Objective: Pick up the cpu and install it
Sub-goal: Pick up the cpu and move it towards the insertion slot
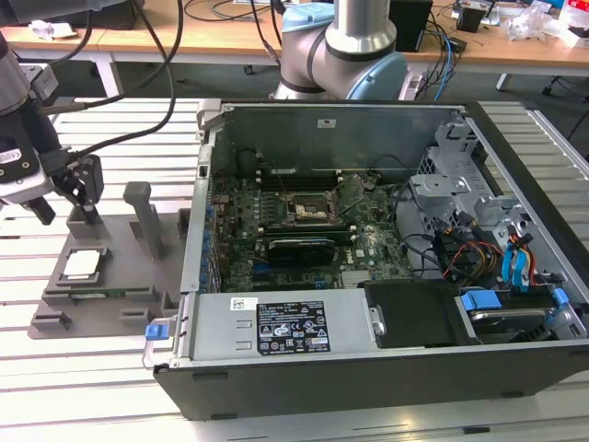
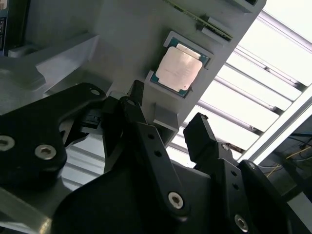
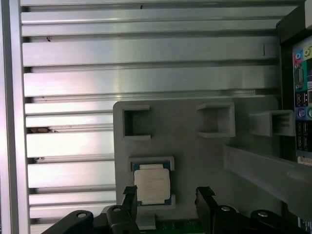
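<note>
The cpu (image 1: 81,265) (image 2: 178,68) (image 3: 152,185) is a pale silver square chip lying flat in a recess of the grey fixture plate (image 1: 115,281) (image 2: 122,39) (image 3: 195,161), at the exterior view's left. My gripper (image 1: 66,216) (image 2: 165,109) (image 3: 166,192) hovers above the plate, a little off from the chip, open with nothing between its black fingers (image 3: 204,200). The black socket (image 1: 308,210) sits on the motherboard inside the open computer case.
The open case (image 1: 368,368) fills the exterior view's middle and right, with a power supply (image 1: 276,327) at its front and cables (image 1: 479,249) inside. Upright posts (image 1: 143,216) rise from the fixture plate beside the gripper. The arm's base (image 1: 340,46) stands behind the case on the slatted aluminium table (image 3: 146,63).
</note>
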